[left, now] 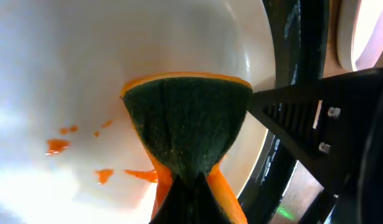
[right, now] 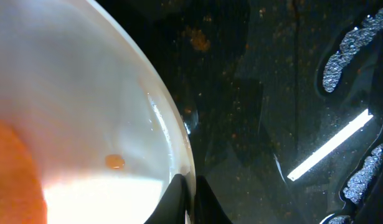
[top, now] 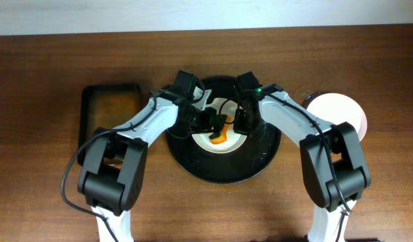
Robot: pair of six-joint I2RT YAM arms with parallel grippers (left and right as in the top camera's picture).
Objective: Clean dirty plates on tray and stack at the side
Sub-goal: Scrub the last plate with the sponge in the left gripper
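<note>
A white plate [top: 234,140] with orange-red sauce smears [left: 57,146] lies on the round black tray [top: 223,173]. My left gripper [top: 215,126] is shut on a green-and-orange sponge [left: 188,130] and presses its orange face onto the plate [left: 85,68]. My right gripper [top: 242,124] is shut on the plate's right rim [right: 179,158], one finger inside and one outside [right: 190,198]. A small sauce spot [right: 114,162] sits near that rim. Another white plate [top: 337,111] lies on the table to the right of the tray. A third plate is not visible.
A smaller rectangular black tray [top: 112,114] with a brownish inside stands left of the round tray. The round tray's glossy floor [right: 272,93] shows specks and wet patches. Both arms cross over the tray's back half. Brown table surrounds everything.
</note>
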